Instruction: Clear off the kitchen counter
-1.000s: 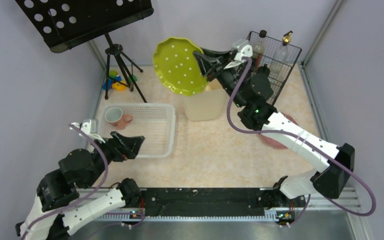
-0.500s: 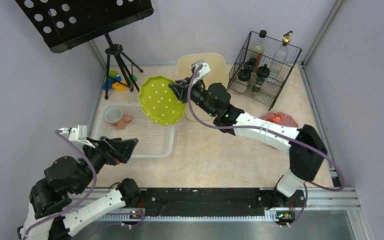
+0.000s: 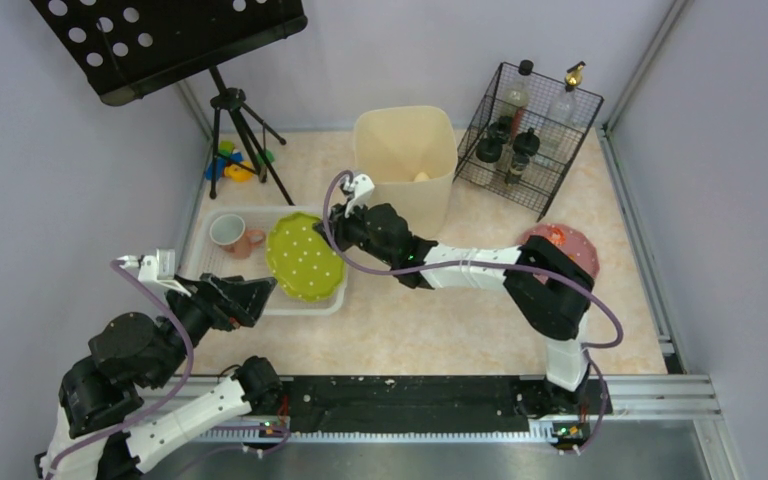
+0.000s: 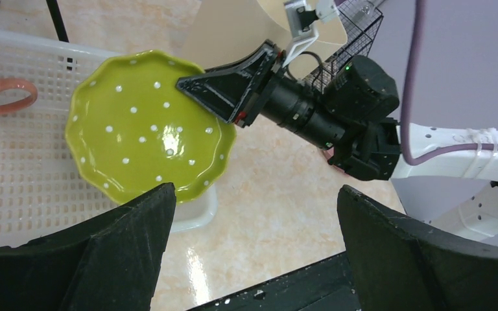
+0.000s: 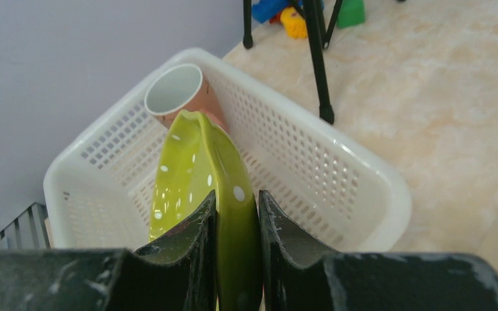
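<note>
Right gripper [image 5: 237,217] pinching the rim of green dotted plate [image 3: 303,257], plate tilted over the right end of white basket [image 3: 278,212]. Pink mug [image 3: 230,233] in basket's left end. Left gripper [image 3: 258,290] spread wide, empty, at basket's near edge. Kitchen counter [image 3: 430,320] lies under the basket.

One green plate [image 3: 305,258], one mug [image 3: 230,233], one basket [image 3: 295,308], one bin [image 3: 410,195], one wire rack [image 3: 552,175]
</note>
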Robot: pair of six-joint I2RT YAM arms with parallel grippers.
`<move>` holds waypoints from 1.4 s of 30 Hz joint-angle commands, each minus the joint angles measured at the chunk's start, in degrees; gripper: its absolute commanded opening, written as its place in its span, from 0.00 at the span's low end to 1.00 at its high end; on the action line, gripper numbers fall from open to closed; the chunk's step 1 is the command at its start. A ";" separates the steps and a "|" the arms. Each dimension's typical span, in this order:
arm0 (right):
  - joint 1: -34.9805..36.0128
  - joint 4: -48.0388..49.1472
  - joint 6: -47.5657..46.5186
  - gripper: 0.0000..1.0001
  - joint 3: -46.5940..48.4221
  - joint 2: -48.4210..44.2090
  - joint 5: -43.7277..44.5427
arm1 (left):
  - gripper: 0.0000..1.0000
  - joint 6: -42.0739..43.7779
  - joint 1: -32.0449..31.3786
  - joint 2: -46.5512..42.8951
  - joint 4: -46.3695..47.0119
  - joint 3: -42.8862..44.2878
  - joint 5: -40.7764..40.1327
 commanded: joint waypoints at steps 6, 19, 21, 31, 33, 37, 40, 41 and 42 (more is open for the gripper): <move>3.64 11.67 5.08 0.00 8.87 6.27 4.32 | 0.99 0.18 0.12 -0.47 0.71 0.44 0.48; 4.40 2.91 6.10 0.00 15.03 14.91 11.31 | 0.99 -1.07 0.12 -1.43 -0.60 -0.06 0.85; 4.33 0.77 6.05 0.00 14.71 15.11 11.76 | 0.99 -1.25 0.12 -1.55 -0.74 -0.17 0.71; 4.33 -1.98 7.01 0.23 9.13 15.77 10.62 | 0.99 -1.25 0.12 -0.95 0.82 -1.50 0.75; 4.38 -1.80 7.18 0.31 7.99 15.66 11.09 | 0.99 -1.42 0.12 -0.78 0.93 -1.68 0.76; 4.39 -2.13 7.19 0.37 7.12 15.32 11.80 | 0.99 -1.58 0.12 -0.42 1.05 -1.75 0.85; 4.33 -3.94 6.55 0.40 7.69 15.24 12.07 | 0.99 -1.69 0.12 -0.36 1.06 -1.76 0.93; 4.34 -4.64 6.27 0.40 7.99 15.26 12.31 | 0.99 -1.81 0.12 -0.30 1.04 -1.81 0.89; 4.35 -5.39 5.89 0.40 8.47 15.25 12.51 | 0.99 -1.83 0.12 -0.35 1.06 -1.89 0.93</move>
